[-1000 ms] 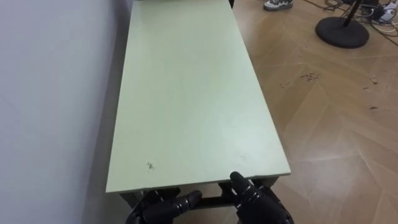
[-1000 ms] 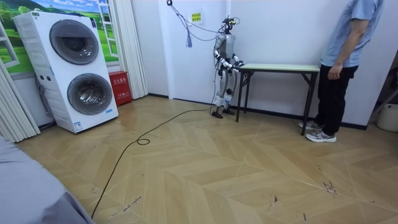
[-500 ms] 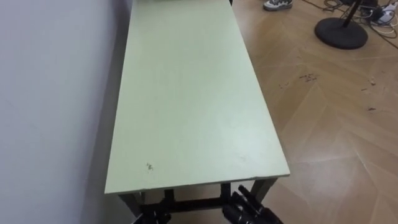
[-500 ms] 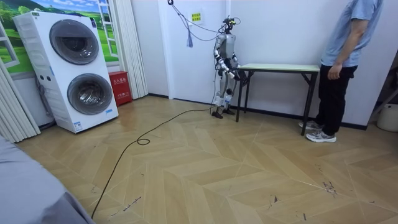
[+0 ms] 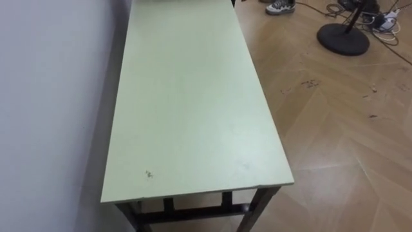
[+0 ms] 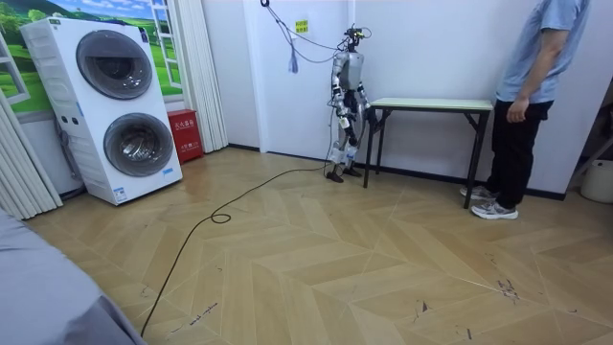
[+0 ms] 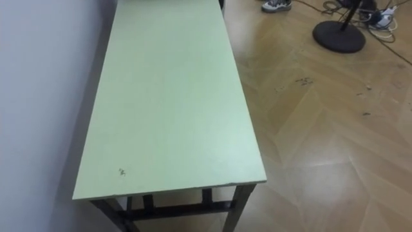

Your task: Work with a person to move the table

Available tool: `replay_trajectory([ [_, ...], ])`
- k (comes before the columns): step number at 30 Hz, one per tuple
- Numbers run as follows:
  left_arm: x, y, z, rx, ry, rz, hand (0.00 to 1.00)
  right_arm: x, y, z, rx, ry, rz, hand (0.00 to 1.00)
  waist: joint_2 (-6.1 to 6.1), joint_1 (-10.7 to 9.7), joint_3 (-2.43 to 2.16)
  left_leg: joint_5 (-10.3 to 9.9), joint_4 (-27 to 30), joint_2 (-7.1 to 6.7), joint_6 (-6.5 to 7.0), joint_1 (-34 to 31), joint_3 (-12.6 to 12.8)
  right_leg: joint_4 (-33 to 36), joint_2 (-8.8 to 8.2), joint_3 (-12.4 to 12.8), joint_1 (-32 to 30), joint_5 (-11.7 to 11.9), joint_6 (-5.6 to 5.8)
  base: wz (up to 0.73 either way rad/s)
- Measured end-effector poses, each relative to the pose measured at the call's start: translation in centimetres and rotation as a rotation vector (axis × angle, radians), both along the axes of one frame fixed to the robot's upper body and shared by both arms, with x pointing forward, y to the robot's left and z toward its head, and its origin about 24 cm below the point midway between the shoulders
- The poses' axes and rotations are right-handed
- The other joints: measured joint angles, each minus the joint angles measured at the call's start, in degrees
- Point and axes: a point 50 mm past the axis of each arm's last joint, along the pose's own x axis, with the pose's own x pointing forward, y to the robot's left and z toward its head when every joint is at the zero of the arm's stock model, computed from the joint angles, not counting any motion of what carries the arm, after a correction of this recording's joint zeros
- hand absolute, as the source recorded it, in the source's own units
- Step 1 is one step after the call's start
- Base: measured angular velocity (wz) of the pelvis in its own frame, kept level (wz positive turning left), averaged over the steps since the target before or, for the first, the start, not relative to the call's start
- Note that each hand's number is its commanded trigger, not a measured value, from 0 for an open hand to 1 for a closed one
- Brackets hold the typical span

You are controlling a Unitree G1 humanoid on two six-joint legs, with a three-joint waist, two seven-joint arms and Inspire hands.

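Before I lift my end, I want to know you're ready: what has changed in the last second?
Both hands came away from the near end of the table and dropped toward the robot's body. The table stayed by the wall; the person kept standing at its far end.

The floor (image 6: 316,268) is laid in light herringbone wood, and the wall (image 6: 421,48) behind is painted white. Two white front-loading machines (image 6: 110,105) are stacked at the room view's left, beside a pale curtain (image 6: 196,67) and a small red cabinet (image 6: 184,134). A round black stand base (image 5: 343,38) is set on the boards.
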Motion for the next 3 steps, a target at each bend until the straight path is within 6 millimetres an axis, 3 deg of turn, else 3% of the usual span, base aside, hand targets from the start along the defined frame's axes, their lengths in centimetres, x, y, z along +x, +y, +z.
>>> replay_trajectory([
  [3, -0.42, 0.18, -0.18, 0.027, 0.019, 0.028, 0.0, -0.48, -0.03, -0.17, -0.01, 0.024, -0.028, 0.0, 0.03, -0.03, -0.07, -0.02, -0.34, 0.14, -0.08, 0.41, 0.31, -0.08, 0.06, -0.03, 0.09, 0.01, -0.02, -0.05],
])
